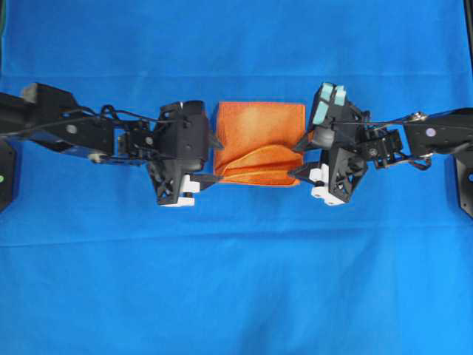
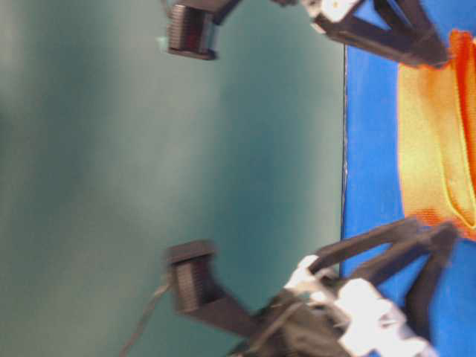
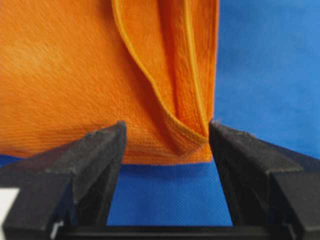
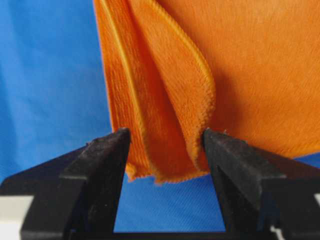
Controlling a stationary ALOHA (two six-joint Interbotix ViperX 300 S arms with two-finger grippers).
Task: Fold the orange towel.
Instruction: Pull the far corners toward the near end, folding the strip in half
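Towel first: one orange towel (image 1: 259, 143) lies folded on the blue sheet (image 1: 236, 281), between two grippers. It looks soft, light and limp, likely to slump, so pinch it at the hemmed corners. Left gripper (image 3: 167, 135) and right gripper (image 4: 167, 140) both stand spread, straddling its edge, pinching nothing.

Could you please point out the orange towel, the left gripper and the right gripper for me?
orange towel (image 1: 259, 126): overhead view, on its flat upper layer.
left gripper (image 3: 167, 145): left wrist view, midway between the open fingertips, at the towel's edge.
right gripper (image 4: 166, 150): right wrist view, midway between the open fingertips, at the folded corner.
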